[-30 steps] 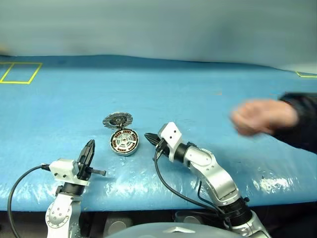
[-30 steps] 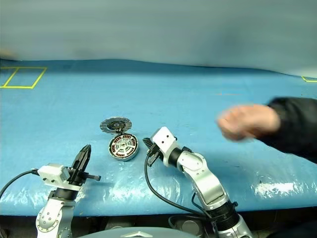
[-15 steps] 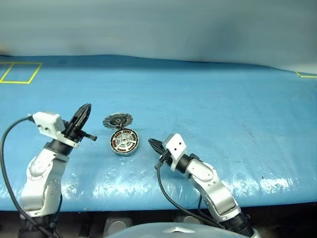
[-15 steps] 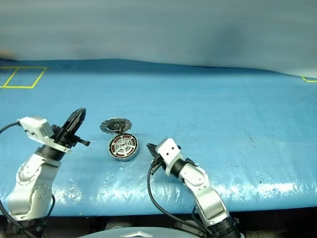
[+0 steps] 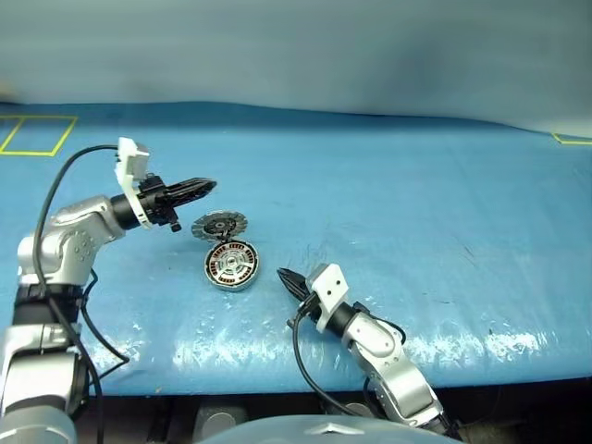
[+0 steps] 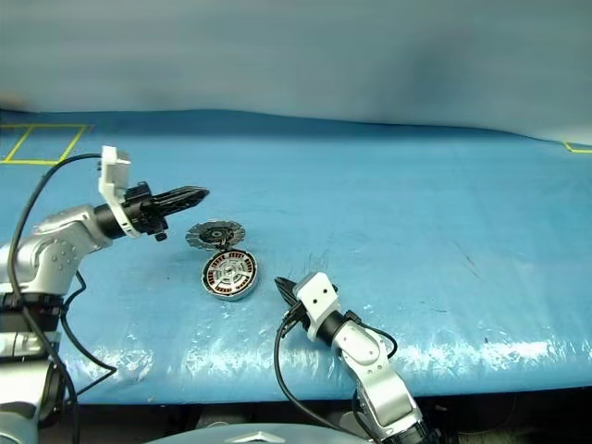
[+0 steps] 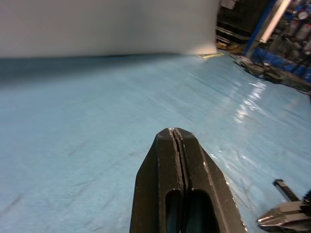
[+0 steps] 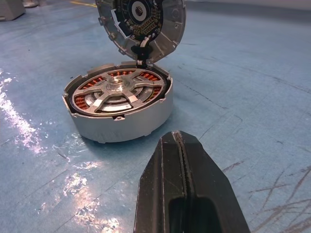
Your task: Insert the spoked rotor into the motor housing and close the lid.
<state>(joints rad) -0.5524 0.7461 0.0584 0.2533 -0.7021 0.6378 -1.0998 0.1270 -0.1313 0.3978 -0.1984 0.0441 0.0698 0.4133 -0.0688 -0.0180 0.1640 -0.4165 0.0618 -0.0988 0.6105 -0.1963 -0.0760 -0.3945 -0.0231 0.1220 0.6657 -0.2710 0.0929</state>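
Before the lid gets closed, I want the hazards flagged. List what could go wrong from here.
1. The lid stands open behind the motor housing, with the left gripper raised beside it; a sideways shove might slide the unheld housing instead of folding the lid.
2. The spoked rotor seems seated, but if it sits proud the lid may jam.
3. The right gripper, shut and close by, could nudge the housing.

motor housing: matt silver-grey metal wall, copper-brown windings, brushed spokes on top
lid: silver-grey metal, shiny patterned inner face
table cover: blue plastic sheet, glossy, scuffed and scratched
right gripper: matt black plastic fingers
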